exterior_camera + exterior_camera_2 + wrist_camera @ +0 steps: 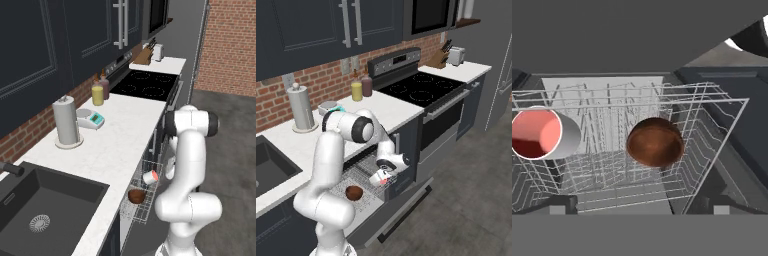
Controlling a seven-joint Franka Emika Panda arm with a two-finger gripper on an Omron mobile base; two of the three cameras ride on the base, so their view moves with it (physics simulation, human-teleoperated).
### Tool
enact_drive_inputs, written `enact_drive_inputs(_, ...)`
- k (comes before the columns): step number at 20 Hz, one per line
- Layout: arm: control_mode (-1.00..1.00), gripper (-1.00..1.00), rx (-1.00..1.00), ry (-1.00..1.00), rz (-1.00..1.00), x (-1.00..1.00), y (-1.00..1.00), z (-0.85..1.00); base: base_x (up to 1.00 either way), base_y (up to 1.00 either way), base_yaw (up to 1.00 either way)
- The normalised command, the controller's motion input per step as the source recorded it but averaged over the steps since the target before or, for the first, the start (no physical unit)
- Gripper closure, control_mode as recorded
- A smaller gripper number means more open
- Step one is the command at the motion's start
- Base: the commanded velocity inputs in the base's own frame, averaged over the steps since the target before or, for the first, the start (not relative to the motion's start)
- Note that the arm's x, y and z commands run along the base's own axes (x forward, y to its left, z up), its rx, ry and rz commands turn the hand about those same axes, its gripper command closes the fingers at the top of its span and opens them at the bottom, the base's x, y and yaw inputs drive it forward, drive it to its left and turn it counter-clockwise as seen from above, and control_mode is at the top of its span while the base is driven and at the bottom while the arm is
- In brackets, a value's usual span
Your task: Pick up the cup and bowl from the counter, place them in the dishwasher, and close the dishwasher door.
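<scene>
Cup (539,133), grey-white with salmon-red mouth, lies tipped beside reddish-brown bowl (655,142) in wire rack (712,125), gripper (639,205) spread wide.

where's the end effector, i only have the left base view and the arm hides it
observer: In the right base view the end effector sits just above the rack, right by the cup.
operator: is it gripping the cup
observer: No. The hand view shows the fingertips wide apart and the cup lying free on its side.
operator: door shut yet
observer: No, the dishwasher door is folded down, open.
</scene>
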Motion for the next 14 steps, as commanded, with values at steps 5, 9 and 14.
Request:
enact_drive_inputs(5, -1.00, -1.00, 0.02, -0.03, -0.01, -0.97, -0.98, 0.92, 0.00, 0.00, 0.00)
enact_drive_inputs(9, -1.00, -1.00, 0.08, -0.04, 0.00, -0.82, -1.00, 0.84, 0.00, 0.00, 0.00)
enact_drive_inputs(14, -1.00, -1.00, 0.15, 0.00, 0.00, -0.68, -1.00, 0.46, 0.00, 0.00, 0.00)
